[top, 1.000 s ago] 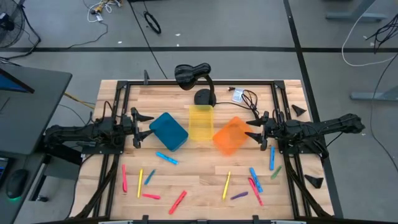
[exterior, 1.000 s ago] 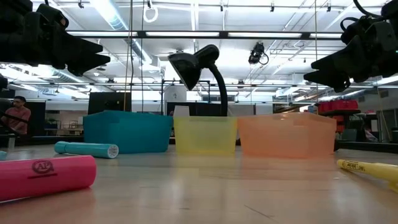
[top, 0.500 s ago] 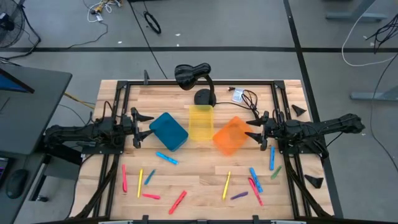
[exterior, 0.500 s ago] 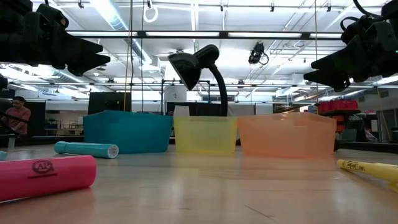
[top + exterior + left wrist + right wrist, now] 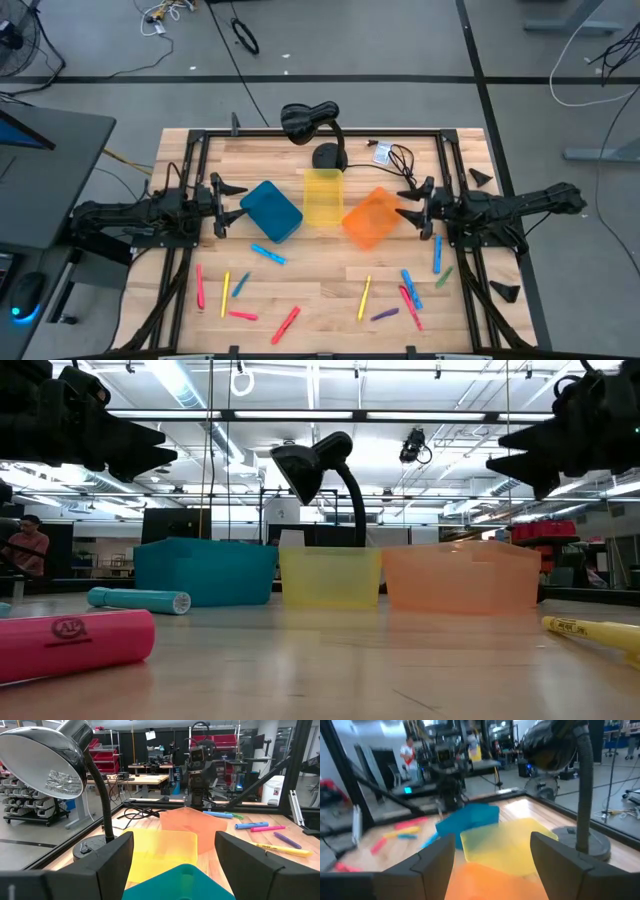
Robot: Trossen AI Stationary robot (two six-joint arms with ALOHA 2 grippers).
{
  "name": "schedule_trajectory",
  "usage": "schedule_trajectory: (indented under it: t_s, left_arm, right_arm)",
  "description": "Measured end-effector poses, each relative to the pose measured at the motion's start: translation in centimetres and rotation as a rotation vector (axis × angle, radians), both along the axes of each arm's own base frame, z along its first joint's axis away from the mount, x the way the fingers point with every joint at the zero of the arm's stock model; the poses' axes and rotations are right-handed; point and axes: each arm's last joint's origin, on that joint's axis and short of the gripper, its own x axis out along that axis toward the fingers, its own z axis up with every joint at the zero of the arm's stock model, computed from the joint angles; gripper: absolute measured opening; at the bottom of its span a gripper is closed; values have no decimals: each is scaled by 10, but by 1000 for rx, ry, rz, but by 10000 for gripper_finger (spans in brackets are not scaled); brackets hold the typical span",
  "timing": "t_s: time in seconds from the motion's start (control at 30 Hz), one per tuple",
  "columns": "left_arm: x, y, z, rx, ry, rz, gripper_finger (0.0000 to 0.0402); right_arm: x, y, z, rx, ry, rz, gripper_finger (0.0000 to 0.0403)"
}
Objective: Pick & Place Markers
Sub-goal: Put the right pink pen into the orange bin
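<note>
Several markers lie scattered flat on the near half of the wooden table: a blue one [image 5: 267, 254], a red one [image 5: 200, 285], a yellow one [image 5: 364, 297], a purple one [image 5: 385, 314], another blue one [image 5: 438, 252]. In the low view a pink marker [image 5: 75, 643] and a teal marker [image 5: 140, 600] lie close by. My left gripper [image 5: 228, 197] hangs open at the left, level, beside the blue bin [image 5: 271, 211]. My right gripper [image 5: 405, 205] hangs open at the right, beside the orange bin [image 5: 370, 217]. Nothing is between either pair of fingers.
A yellow bin [image 5: 323, 197] stands between the blue and orange bins at mid-table. A black desk lamp [image 5: 310, 120] stands at the far edge, with a cable and a small tag [image 5: 385, 153] beside it. Black frame rails [image 5: 190, 260] run along the table's left and right sides.
My right gripper has tipped its fingertips upward a little, staying open in the same place above the orange bin. The markers and bins have not moved.
</note>
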Motion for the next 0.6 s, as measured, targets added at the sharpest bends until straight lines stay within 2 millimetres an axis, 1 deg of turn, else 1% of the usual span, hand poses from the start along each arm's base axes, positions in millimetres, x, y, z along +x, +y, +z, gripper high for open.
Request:
schedule_trajectory:
  t_s: [0.13,0.3,0.47,0.6]
  left_arm:
    - [0,0,0,0,0,0,286]
    - [0,0,0,0,0,0,286]
    - [0,0,0,0,0,0,286]
    - [0,0,0,0,0,0,286]
  right_arm:
    - [-1,-3,16,103,2,-105,262]
    - [-6,-7,47,158,88,-237,262]
    - [-8,-9,80,300,167,-345,262]
    - [-2,-8,101,412,203,-388,262]
